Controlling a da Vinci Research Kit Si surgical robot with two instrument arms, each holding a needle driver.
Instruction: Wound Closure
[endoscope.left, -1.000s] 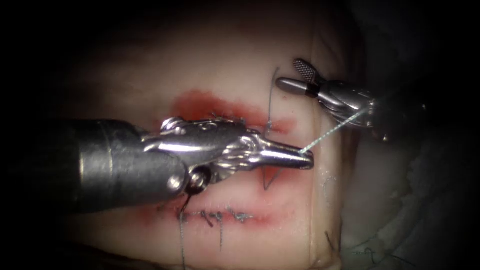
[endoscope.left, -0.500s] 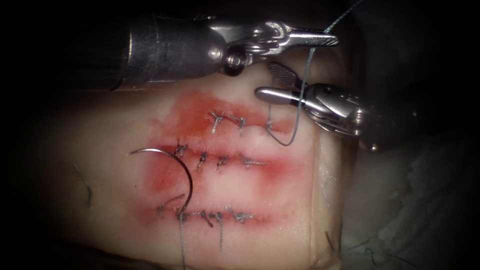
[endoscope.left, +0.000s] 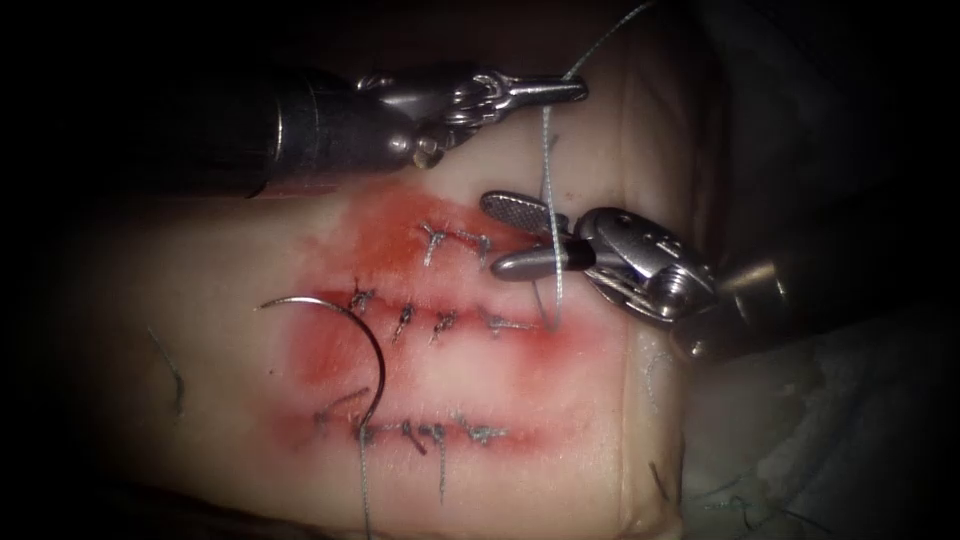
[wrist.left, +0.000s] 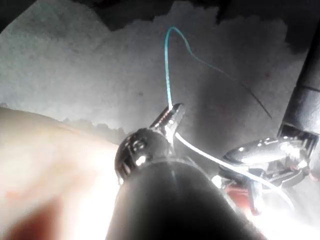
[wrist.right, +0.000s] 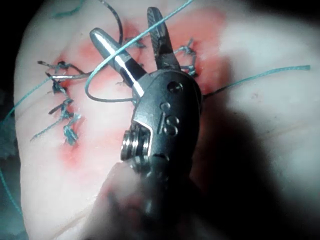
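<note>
Left hand (endoscope.left: 575, 90): clamped on the thread (endoscope.left: 546, 180), drawn back leftward.
Right hand (endoscope.left: 505, 235): agape, empty, advanced astride thread.
Needle (endoscope.left: 365, 335): unmoved, free on tissue (endoscope.left: 600, 400).

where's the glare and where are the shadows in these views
Endoscope view: light pools mid-tissue, edges dark; glints on the left pincer, shut on the thread, and on the open, empty right pincer; the needle lies unheld on the tissue. Left wrist view: glare floods the tissue by the right pincer. Right wrist view: the right pincer shadows the tissue.
</note>
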